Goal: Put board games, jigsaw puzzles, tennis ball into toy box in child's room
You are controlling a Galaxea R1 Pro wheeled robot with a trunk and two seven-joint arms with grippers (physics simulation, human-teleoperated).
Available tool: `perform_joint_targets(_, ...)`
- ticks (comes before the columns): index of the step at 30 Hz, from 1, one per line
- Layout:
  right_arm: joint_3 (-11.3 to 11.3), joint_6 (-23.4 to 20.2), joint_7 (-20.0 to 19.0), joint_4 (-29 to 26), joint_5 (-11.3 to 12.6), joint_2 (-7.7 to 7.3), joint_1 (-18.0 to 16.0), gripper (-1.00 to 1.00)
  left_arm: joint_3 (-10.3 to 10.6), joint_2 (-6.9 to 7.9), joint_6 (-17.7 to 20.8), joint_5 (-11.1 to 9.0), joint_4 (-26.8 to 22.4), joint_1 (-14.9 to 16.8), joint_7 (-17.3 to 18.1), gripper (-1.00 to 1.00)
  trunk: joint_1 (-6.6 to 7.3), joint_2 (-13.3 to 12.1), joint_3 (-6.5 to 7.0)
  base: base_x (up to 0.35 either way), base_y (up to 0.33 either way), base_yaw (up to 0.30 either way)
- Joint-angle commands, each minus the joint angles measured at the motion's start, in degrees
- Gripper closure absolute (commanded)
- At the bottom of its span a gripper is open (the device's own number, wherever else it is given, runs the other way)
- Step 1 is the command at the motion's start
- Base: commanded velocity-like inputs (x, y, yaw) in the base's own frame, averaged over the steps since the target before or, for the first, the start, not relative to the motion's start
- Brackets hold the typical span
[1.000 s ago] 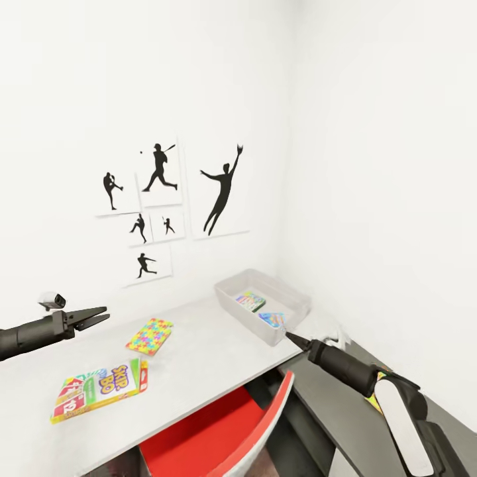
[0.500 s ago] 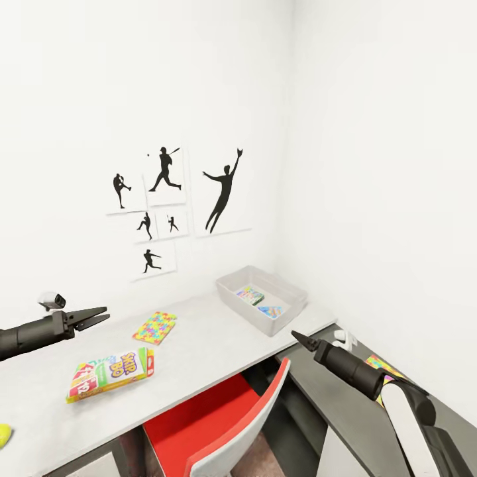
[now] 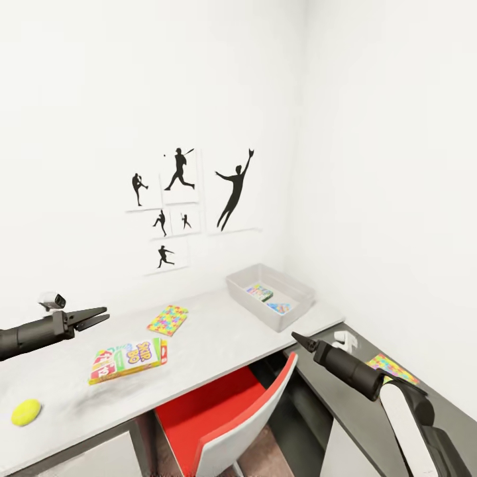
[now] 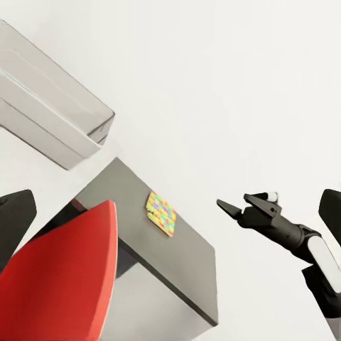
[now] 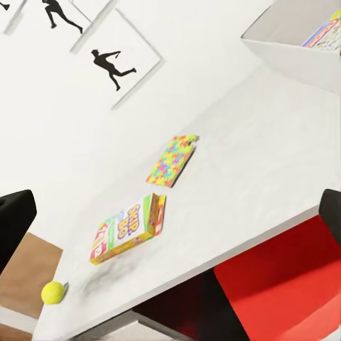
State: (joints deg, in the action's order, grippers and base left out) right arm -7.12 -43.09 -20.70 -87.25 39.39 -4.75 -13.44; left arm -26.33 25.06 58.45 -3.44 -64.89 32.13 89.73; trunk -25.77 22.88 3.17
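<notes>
**A:** In the desk's far corner I've got the toy box (image 3: 271,296), two game boxes (image 3: 260,291) lying flat inside. Where's the rest?

**B:** On the table (image 3: 218,338): one jigsaw puzzle (image 3: 167,320) mid-desk, the SKIP-BO box (image 3: 128,360) nearer me and well apart from the bin, tennis ball (image 3: 26,411) near the front edge on my left. I see the second jigsaw puzzle (image 3: 392,368) flat on the lower dark cabinet (image 3: 358,397) to my right.

**A:** Grippers?

**B:** Left gripper (image 3: 96,316) hangs over the desk's left end, jaws parted a little, empty. Right gripper (image 3: 296,338) is above the red chair (image 3: 225,414), just off the desk's front edge, fingers spread wide open, nothing between them.

**A:** Wall?

**B:** Baseball silhouette prints (image 3: 189,202) above the desk.
</notes>
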Motion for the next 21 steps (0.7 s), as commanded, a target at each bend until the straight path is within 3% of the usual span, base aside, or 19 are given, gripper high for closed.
perform_joint_targets(1, 0.0, -0.4, 0.4, 0.0, 0.0, 0.07, 0.0, -1.0, 0.0, -0.01, 0.6, 0.1, 0.0, 0.0, 0.3, -1.0, -0.02, 0.0, -0.03, -0.032, 0.0, 0.271)
perform_joint_targets(15, 0.4, -0.6, 3.3, 0.0, 0.0, 0.45, -0.1, -1.0, -0.4, 0.4, 0.7, 0.0, 0.8, -0.4, 0.3, -1.0, -0.02, 0.0, -0.13, -0.047, 0.0, 0.285)
perform_joint_targets(21, 0.6, -0.7, 5.7, 0.0, 0.2, 0.65, -0.1, -1.0, -2.2, 0.52, 0.7, 0.0, 1.0, -0.7, 0.3, -1.0, -0.02, 0.0, -0.29, -0.002, 0.0, 0.288)
